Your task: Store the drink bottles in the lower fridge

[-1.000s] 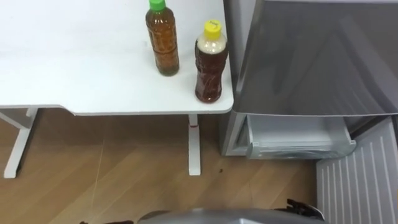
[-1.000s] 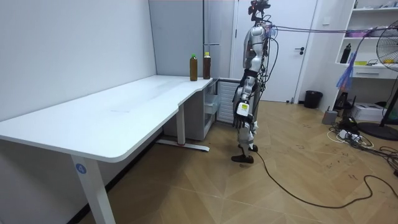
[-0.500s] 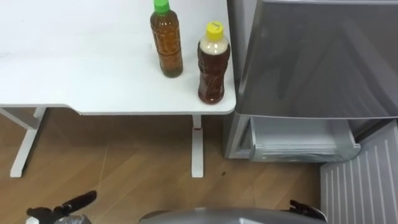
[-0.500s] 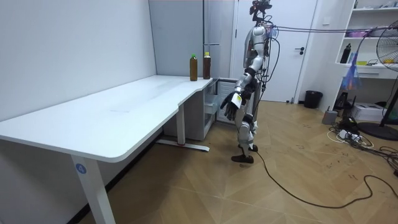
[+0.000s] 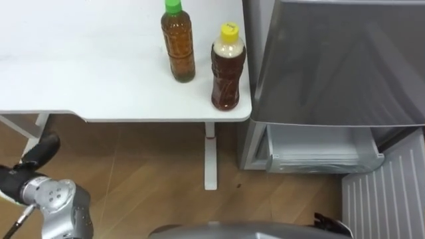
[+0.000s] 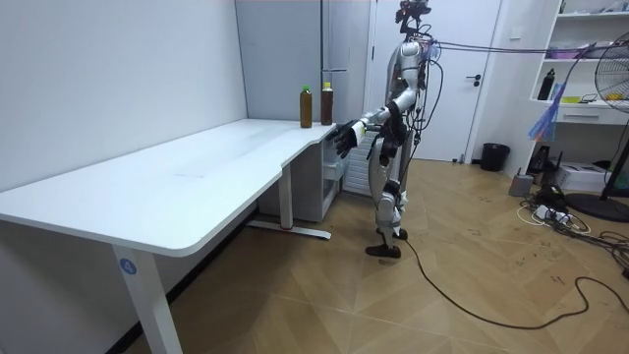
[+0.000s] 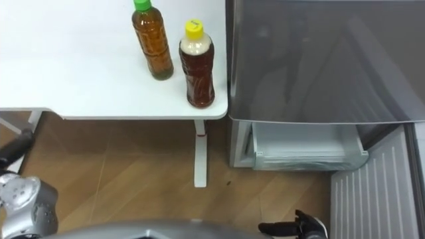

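White laminate forms the surface [image 5: 86, 66], and both drinks are stood upright near its right front corner, hard by the grey fridge [image 5: 339, 60]. The green-capped bottle [image 5: 178, 41] is set further back and to the left. The yellow-capped bottle [image 5: 228, 66], ribbed and waisted, is placed closest to the corner, just beside the first but apart from it. Both are clear plastic filled with brown liquid, with their long axes vertical.

The left hand [image 6: 341, 141] is held out with fingers spread and nothing in it, short of the surface's front edge, so the bottles lie ahead of it and to its right. The right hand [image 7: 292, 230] is glimpsed low by the robot's body, and it is open, not curled. The lower fridge drawer [image 5: 322, 149] is seen pulled open, pale and seemingly bare, below and right of the corner. The left hand is judged the nearer to the bottles.
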### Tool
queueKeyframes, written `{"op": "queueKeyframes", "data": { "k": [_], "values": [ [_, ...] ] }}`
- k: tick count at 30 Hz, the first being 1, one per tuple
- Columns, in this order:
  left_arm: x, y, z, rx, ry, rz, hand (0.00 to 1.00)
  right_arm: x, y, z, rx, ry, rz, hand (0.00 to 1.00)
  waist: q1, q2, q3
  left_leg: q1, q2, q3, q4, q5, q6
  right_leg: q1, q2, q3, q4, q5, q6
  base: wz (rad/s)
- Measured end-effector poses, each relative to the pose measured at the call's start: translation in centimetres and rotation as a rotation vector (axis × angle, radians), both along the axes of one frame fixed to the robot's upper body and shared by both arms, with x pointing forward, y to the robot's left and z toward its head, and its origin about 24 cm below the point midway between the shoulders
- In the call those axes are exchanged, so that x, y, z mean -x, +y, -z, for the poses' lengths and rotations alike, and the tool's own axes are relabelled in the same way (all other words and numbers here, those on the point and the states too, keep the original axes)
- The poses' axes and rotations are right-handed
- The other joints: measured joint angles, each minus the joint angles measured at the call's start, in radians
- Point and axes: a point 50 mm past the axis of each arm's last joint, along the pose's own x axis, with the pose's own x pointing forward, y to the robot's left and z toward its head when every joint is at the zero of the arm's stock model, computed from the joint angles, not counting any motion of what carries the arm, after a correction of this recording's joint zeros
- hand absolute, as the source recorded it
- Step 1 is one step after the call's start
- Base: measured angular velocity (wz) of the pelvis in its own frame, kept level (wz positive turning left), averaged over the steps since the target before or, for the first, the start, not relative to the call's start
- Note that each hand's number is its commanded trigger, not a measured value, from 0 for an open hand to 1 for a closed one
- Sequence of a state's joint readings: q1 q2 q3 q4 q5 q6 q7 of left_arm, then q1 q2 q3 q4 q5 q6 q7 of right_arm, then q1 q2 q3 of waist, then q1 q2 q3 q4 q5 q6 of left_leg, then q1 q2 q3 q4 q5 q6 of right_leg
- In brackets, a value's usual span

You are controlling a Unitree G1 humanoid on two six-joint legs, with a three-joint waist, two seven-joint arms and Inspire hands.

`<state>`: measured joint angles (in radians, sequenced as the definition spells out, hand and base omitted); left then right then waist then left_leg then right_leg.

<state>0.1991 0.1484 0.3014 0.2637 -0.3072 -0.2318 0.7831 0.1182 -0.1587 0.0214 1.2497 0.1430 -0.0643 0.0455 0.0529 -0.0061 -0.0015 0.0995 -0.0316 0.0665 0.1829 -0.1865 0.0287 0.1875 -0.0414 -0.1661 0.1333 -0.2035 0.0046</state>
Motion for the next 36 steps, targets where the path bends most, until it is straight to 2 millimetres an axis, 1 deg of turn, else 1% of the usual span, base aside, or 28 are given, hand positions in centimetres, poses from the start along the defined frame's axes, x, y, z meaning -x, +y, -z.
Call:
{"op": "queueKeyframes", "data": {
  "k": [1,2,4,7,10,11,13,14,16,17,18,19,20,21,22,23,24,25,29,32,33,34,36],
  "values": [
    [-0.5,0.1,-1.2,-0.048,-0.046,0.019,0.0,0.0,0.0,0.0,0.002,0.0,-0.005,0.0,0.005,-0.001,0.0009,-0.001,0.0,-0.002,0.0,0.0,0.0,0.0,0.0,0.0,0.0,0.0,0.0,0.06],
    [-0.7,0.1,-1.8,-0.075,-0.063,0.028,0.0,0.0,0.0,0.0,0.002,0.0,-0.006,0.0,0.006,-0.001,0.001,0.0,0.0,-0.002,-0.001,0.0,0.0,0.0,0.0,0.0,0.0,0.0,0.0,0.03],
    [-1.4,-0.2,-4.1,-0.161,-0.146,0.053,0.0,0.1,-0.1,0.0,0.003,0.0,-0.003,0.0,0.005,-0.002,0.0031,-0.003,-0.002,-0.005,-0.002,0.0,0.0,0.0,0.0,-0.002,-0.002,0.0,0.0,0.04],
    [-2.1,-0.5,-6.1,-0.228,-0.214,0.092,0.0,0.1,-0.1,0.0,0.0,0.004,0.011,0.0,0.005,0.0,0.0034,-0.003,-0.002,-0.006,-0.002,0.0,0.0,0.002,0.0,-0.002,-0.006,0.0,0.0,0.0],
    [-2.6,-1.0,-7.3,-0.262,-0.258,0.15,0.0,0.2,-0.1,0.0,0.0,0.006,0.013,0.0,0.001,0.004,0.003,-0.003,-0.002,-0.005,-0.002,0.0,0.0,0.002,0.0,-0.002,-0.008,0.0,0.0,0.0],
    [-2.7,-1.1,-7.5,-0.268,-0.26,0.161,0.0,0.2,-0.1,0.0,-0.001,0.005,0.014,0.0,-0.001,0.005,0.0029,-0.003,-0.002,-0.006,-0.002,0.0,0.0,0.002,0.0,-0.002,-0.008,0.0,0.0,0.03],
    [-2.9,-1.3,-8.1,-0.282,-0.28,0.201,0.0,0.3,-0.1,0.0,-0.02,0.003,0.022,0.0,-0.017,0.006,0.0029,-0.004,-0.003,-0.013,-0.002,0.0,0.0,0.006,0.0,-0.008,-0.008,0.0,0.0,0.08],
    [-3.0,-1.4,-8.4,-0.286,-0.29,0.209,0.0,0.2,-0.1,0.0,-0.026,-0.002,0.022,0.0,-0.019,0.006,0.0028,-0.004,-0.003,-0.014,-0.002,0.0,0.0,0.006,0.0,-0.009,-0.008,0.0,0.0,0.05],
    [-3.5,-2.1,-9.9,-0.307,-0.351,0.258,0.0,0.0,-0.1,0.0,-0.042,-0.008,0.024,0.0,-0.035,0.008,0.0032,-0.017,-0.002,-0.022,0.009,-0.003,-0.001,0.001,0.001,-0.016,-0.007,0.001,-0.001,0.1],
    [-3.7,-2.4,-10.3,-0.313,-0.371,0.279,0.0,-0.1,-0.1,0.0,-0.045,-0.01,0.025,0.0,-0.038,0.01,0.0046,-0.021,-0.002,-0.024,0.013,-0.003,-0.001,0.0,0.001,-0.019,-0.006,0.001,-0.001,0.15],
    [-4.1,-2.8,-11.0,-0.323,-0.403,0.322,0.0,-0.2,-0.3,-0.1,-0.05,-0.016,0.027,0.0,-0.045,0.017,0.0076,-0.021,-0.002,-0.027,0.016,-0.005,0.0,0.001,0.001,-0.024,-0.001,0.001,-0.001,0.07],
    [-4.4,-3.3,-11.5,-0.329,-0.423,0.369,0.0,-0.3,-0.4,-0.1,-0.051,-0.019,0.025,0.0,-0.05,0.024,0.0074,-0.017,-0.002,-0.027,0.015,-0.005,0.0,0.001,0.0,-0.024,0.002,0.001,-0.001,0.0],
    [-4.5,-3.6,-11.7,-0.331,-0.431,0.396,0.0,-0.4,-0.5,-0.1,-0.049,-0.02,0.024,0.0,-0.05,0.026,0.0071,-0.017,-0.002,-0.026,0.014,-0.005,0.0,0.002,0.0,-0.024,0.002,0.001,-0.001,0.0],
    [-4.8,-4.1,-11.9,-0.334,-0.441,0.449,0.0,-0.4,-0.6,-0.2,-0.047,-0.021,0.025,0.0,-0.051,0.029,0.0046,-0.017,-0.002,-0.026,0.014,-0.005,0.0,0.001,0.0,-0.025,0.002,0.001,-0.001,-0.04],
    [-5.0,-4.7,-12.1,-0.334,-0.446,0.505,0.0,-0.4,-0.7,-0.2,-0.045,-0.022,0.029,0.0,-0.051,0.031,0.0078,-0.017,-0.001,-0.024,0.014,-0.004,0.0,0.0,0.0,-0.024,0.001,0.001,-0.001,0.0],
    [-5.1,-5.0,-12.2,-0.334,-0.448,0.53,0.0,-0.4,-0.8,-0.2,-0.044,-0.021,0.032,0.0,-0.052,0.03,0.009,-0.017,-0.001,-0.024,0.014,-0.004,0.0,0.0,0.0,-0.024,0.001,0.001,-0.001,-0.03],
    [-5.3,-5.4,-12.3,-0.333,-0.449,0.58,0.0,-0.3,-0.9,-0.2,-0.048,-0.021,0.042,0.0,-0.052,0.034,0.008,-0.018,0.0,-0.024,0.014,-0.004,0.0,0.0,0.001,-0.024,0.001,0.001,-0.001,0.0],
    [-5.5,-5.9,-12.4,-0.329,-0.45,0.625,0.0,-0.3,-1.0,-0.3,-0.049,-0.02,0.047,0.0,-0.052,0.033,0.0092,-0.018,0.0,-0.023,0.014,-0.004,0.0,-0.001,0.001,-0.024,0.001,0.001,-0.001,0.0],
    [-6.2,-6.7,-12.6,-0.33,-0.448,0.729,0.0,-0.4,-1.1,-0.3,-0.05,-0.016,0.05,0.0,-0.051,0.03,0.0089,-0.019,0.0,-0.021,0.015,-0.004,-0.001,-0.005,0.001,-0.018,0.001,0.001,-0.001,-0.04],
    [-6.4,-7.3,-13.3,-0.323,-0.475,0.798,0.0,-0.4,-0.9,-0.2,-0.063,-0.01,0.047,0.0,-0.056,0.019,0.0088,-0.027,0.001,-0.011,0.016,-0.004,0.0,-0.016,0.001,-0.008,0.001,0.0,-0.001,-0.09],
    [-6.4,-7.8,-13.7,-0.304,-0.508,0.844,0.0,-0.4,-0.7,-0.2,-0.072,-0.011,0.048,0.0,-0.058,0.011,0.0077,-0.029,0.0,-0.01,0.016,-0.004,0.0,-0.019,0.0,-0.005,0.001,0.0,-0.001,0.0],
    [-6.4,-8.4,-14.0,-0.275,-0.542,0.897,0.0,-0.5,-0.5,-0.1,-0.082,-0.012,0.047,0.0,-0.061,0.009,0.004,-0.029,0.001,-0.01,0.016,-0.004,0.0,-0.018,-0.001,-0.006,0.001,0.0,-0.001,0.0],
    [-6.6,-9.1,-14.1,-0.226,-0.579,0.979,0.0,-0.6,-0.1,0.0,-0.091,-0.016,0.045,0.0,-0.072,0.001,0.0032,-0.029,0.0,-0.011,0.016,-0.004,0.0,-0.018,-0.001,-0.007,0.002,0.0,0.0,0.0]
  ]
}}
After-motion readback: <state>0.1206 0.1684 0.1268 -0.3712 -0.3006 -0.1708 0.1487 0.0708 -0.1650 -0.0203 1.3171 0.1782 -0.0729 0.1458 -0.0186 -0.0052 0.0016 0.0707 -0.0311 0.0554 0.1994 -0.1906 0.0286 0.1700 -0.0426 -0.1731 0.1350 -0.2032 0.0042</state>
